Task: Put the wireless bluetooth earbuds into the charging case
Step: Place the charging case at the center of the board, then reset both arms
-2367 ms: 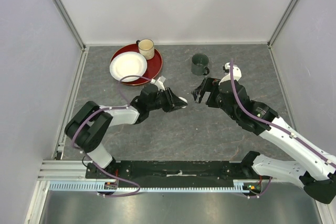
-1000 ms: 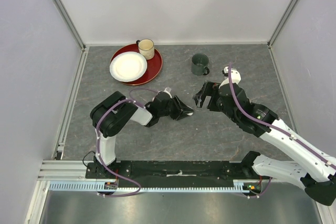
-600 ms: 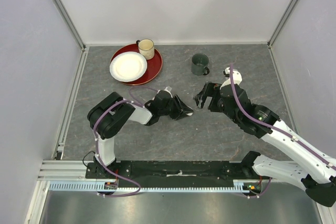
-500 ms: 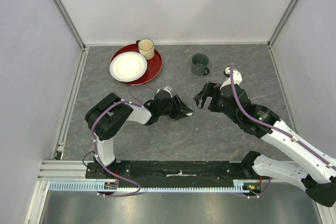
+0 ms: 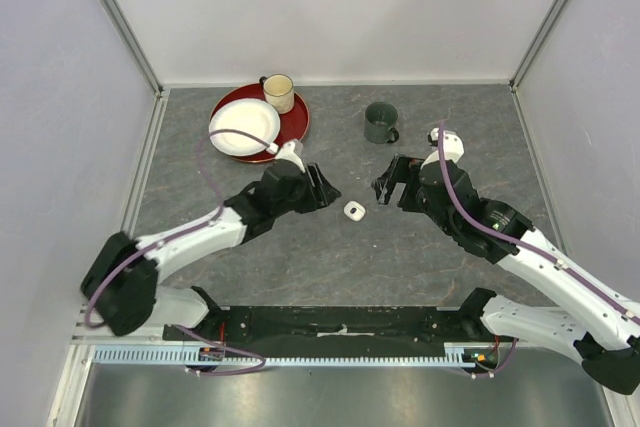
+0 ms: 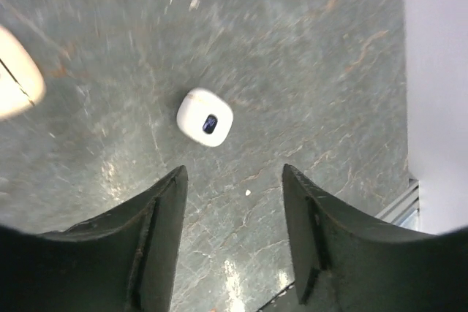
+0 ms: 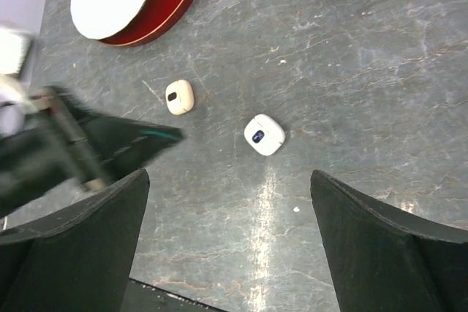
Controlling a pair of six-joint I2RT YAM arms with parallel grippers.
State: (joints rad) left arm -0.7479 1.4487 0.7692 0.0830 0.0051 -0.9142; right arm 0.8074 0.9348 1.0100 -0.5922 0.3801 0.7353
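The left gripper (image 6: 234,174) has its fingers apart and holds nothing. Just past it, the white charging case (image 6: 205,117) lies shut on the table (image 6: 329,49). A pale peach case (image 7: 179,96) lies shut nearby. The right gripper (image 7: 228,177) is spread wide and empty too. No earbuds show. They may be inside already, but I cannot tell.

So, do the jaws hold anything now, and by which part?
Nothing. The left and right jaws stand open and empty; the white case lies free on the table.

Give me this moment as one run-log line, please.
white charging case: closed, on table, unheld; cream case: on table; left gripper: open, empty; right gripper: open, empty; earbuds: none visible
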